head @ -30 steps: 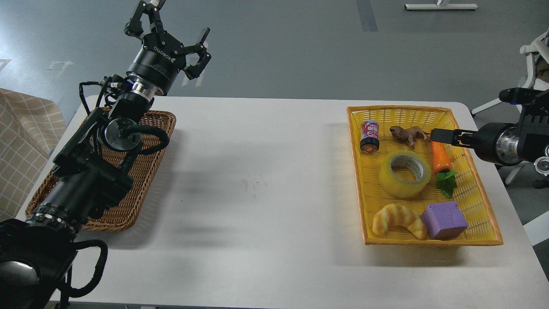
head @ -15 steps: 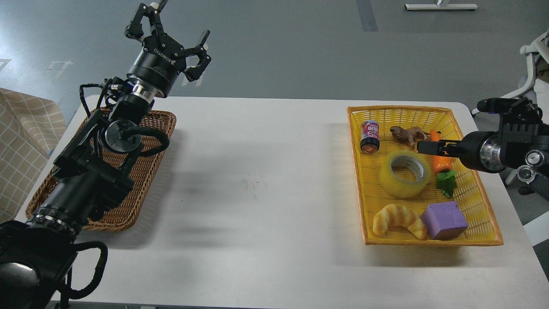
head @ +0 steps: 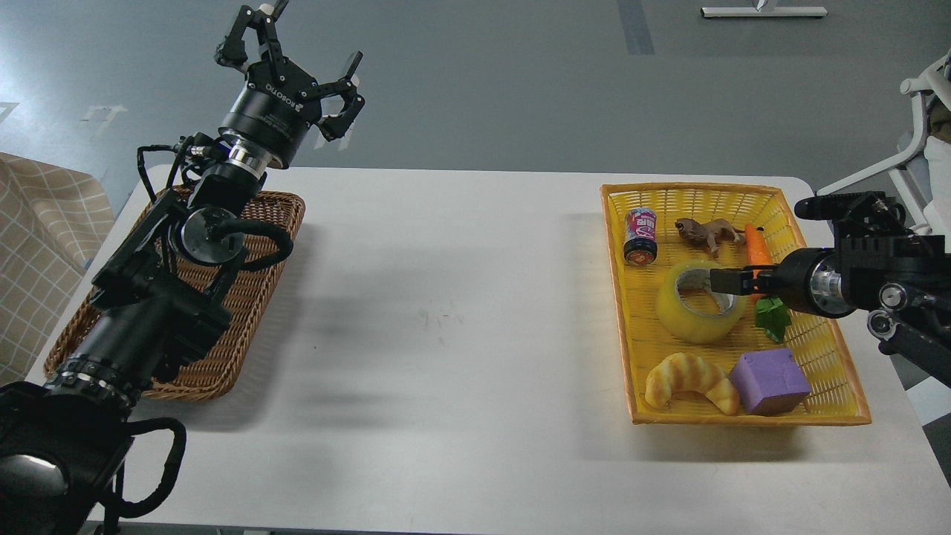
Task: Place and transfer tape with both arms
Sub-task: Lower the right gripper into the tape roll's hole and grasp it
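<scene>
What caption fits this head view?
Right gripper reaches over the tape in the yellow basket; left gripper waits open.

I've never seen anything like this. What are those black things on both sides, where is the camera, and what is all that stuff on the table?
The camera sits in the robot's head, looking down at a white table. The black things are its two arms. The left gripper is raised over the table's far edge, fingers spread, holding nothing. The right gripper reaches over a roll of tape; I cannot tell whether it grips yet. The tape lies in a yellow basket with a can, toy animal, carrot, croissant and purple block. A wicker tray lies at left.
</scene>
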`<state>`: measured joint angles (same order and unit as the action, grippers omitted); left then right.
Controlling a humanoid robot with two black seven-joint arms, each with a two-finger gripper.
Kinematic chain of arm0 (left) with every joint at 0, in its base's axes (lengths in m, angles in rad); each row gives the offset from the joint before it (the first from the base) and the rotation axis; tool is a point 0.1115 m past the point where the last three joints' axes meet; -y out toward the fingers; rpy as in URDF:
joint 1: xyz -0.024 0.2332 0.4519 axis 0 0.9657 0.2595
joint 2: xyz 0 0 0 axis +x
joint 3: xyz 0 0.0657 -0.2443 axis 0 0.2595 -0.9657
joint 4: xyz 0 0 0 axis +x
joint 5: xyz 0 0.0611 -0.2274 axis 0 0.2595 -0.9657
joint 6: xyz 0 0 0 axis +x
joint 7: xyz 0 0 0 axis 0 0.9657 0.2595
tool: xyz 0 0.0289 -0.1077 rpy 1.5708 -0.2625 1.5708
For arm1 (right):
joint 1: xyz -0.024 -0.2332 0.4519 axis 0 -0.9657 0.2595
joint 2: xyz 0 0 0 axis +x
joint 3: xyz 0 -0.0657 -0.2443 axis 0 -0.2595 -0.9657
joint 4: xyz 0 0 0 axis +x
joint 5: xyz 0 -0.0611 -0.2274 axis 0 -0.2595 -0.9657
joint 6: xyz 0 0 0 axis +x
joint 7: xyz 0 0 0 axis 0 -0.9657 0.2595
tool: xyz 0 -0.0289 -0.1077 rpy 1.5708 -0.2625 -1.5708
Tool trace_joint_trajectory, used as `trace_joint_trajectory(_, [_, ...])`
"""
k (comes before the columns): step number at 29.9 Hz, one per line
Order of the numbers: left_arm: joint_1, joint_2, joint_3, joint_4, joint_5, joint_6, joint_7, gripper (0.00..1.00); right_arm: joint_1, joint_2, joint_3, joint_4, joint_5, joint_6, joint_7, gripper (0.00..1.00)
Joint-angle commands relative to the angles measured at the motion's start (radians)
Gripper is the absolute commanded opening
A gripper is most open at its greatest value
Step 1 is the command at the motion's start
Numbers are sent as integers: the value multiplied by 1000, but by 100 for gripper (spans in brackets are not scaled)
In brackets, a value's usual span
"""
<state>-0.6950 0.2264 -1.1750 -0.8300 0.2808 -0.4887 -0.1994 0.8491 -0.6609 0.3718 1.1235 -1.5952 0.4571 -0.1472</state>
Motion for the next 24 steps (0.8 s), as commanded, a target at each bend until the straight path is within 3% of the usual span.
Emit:
trace_joint_trajectory(1, [0, 1, 0, 2, -2, 0, -2, 98, -2, 7, -1, -5, -6, 0, -2, 96])
trace_joint_trajectory(10, [3, -2, 0, 2, -3, 0, -2, 98, -2, 30, -2, -14, -51, 3, -6, 81])
trace_joint_trajectory(18, [2, -1, 0, 5, -3, 0, -2, 98, 2, 38, -31, -19, -51, 6, -9, 79])
trace_joint_trajectory(20, [2, -2, 0, 5, -3, 0, -2, 98, 2, 44, -33, -24, -49, 6, -9, 76])
trace_joint_trajectory(21, [2, -2, 0, 5, -3, 0, -2, 98, 2, 49, -33, -27, -49, 8, -9, 70])
trace_joint_trajectory(24, [0, -1, 0, 3, -3, 0, 0, 98, 4, 55, -33, -37, -49, 8, -11, 68])
